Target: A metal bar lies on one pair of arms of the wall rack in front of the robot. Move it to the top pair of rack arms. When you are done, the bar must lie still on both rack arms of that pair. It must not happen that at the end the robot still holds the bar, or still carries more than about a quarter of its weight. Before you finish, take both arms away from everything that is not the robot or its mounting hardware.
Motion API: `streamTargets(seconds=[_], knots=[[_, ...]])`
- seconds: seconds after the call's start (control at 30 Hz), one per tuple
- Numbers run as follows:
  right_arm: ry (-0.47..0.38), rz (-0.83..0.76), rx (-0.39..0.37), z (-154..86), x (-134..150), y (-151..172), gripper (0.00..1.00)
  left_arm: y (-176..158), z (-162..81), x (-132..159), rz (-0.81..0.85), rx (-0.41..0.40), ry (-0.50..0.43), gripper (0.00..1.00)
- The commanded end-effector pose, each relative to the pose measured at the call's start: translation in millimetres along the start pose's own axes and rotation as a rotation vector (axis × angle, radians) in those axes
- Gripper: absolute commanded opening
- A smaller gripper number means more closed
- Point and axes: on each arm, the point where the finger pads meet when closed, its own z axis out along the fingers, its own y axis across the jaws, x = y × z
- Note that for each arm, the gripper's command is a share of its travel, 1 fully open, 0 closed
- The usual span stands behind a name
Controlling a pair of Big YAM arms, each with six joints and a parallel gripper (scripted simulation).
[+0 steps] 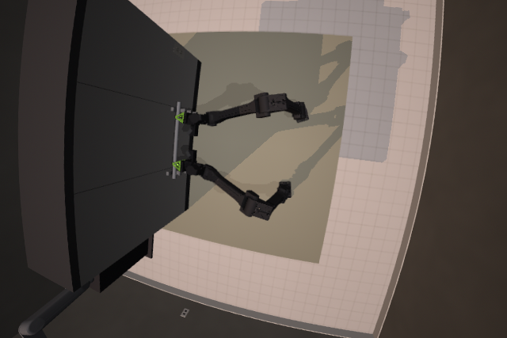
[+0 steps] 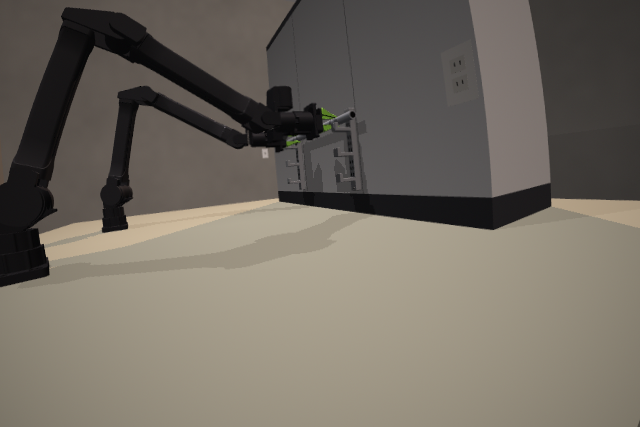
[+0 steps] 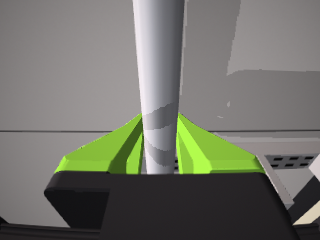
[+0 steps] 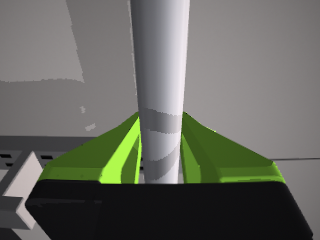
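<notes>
The metal bar (image 1: 176,142) (image 2: 346,116) (image 3: 159,50) (image 4: 160,50) is grey, round and roughly level. My left gripper (image 1: 177,165) (image 2: 293,142) (image 3: 160,120) and my right gripper (image 1: 180,117) (image 2: 330,119) (image 4: 160,120) are both shut on it, each near one end, inward of the rack uprights. The wall rack (image 2: 355,166) has three pairs of arms. In the exterior view the bar's near end shows just above the top rack arm (image 2: 342,126). Whether it touches that arm cannot be told. The far top arm is hidden behind my grippers.
The grey wall (image 1: 123,134) (image 2: 408,102) stands right behind the rack. Lower rack arms (image 2: 345,152) (image 2: 346,177) stick out below my grippers. A wall socket (image 2: 459,73) is to the side. The dark base ledge (image 2: 429,210) runs along the wall's foot.
</notes>
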Motion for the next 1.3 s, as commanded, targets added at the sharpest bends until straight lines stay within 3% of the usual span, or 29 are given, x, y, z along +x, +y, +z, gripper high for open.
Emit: streamTargets(seconds=[0.0,0.37,1.27], knots=[[0.013,0.031,0.077,4.7,7.0,-38.3,0.0,12.1,3.8,1.9,-0.007,-0.046,0.004,0.0],[0.013,0.031,0.077,4.7,7.1,-40.1,0.0,9.9,3.8,1.9,-0.007,-0.046,0.004,0.0],[0.015,0.038,0.074,4.7,7.0,-40.2,0.56,12.5,4.0,1.9,-0.005,-0.053,0.003,0.56]])
